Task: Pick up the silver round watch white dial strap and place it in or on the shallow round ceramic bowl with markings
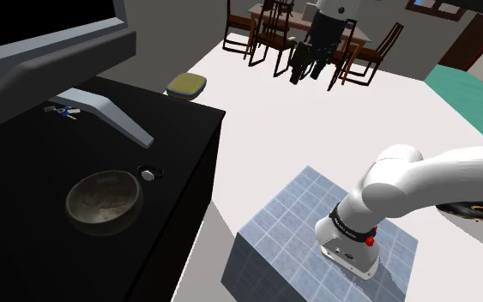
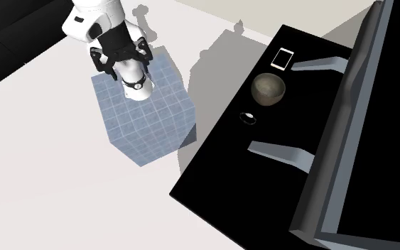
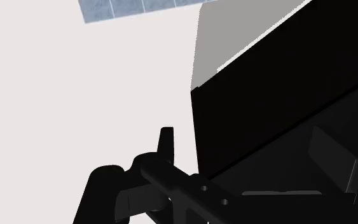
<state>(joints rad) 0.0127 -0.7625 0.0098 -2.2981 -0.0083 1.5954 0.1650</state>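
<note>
- Phone (image 2: 283,58): one flat white slab is lying near the upper grey foot in the second exterior view, on the black table (image 1: 25,257). It is sitting out of the likely path and posing little risk.
- Bowl (image 1: 104,199): one shallow round bowl with a mottled inside is standing upright on the table and waiting as the target. A low approach could be nudging its rim and sliding it.
- Grey feet (image 1: 111,116): two angled bars are resting on the table, one near the bowl and one further along. An arm that is sweeping in low risks clipping the nearer one.
- Watch (image 1: 149,172): one small round watch with a white dial is lying flat just beside the bowl, apart from it and towards the table's edge.
  - Being thin, it is inviting a scrape of the fingers on the tabletop.
  - A glancing pinch could be pushing it off the edge.
- Gripper (image 1: 312,79): one black gripper is hanging high over the floor, well apart from the watch. Its fingers appear to be standing spread and holding nothing. The long descent is leaving room for misalignment.
- Stand (image 1: 325,249): one blue tiled box is carrying the arm at the shoulder view's lower right.
</note>
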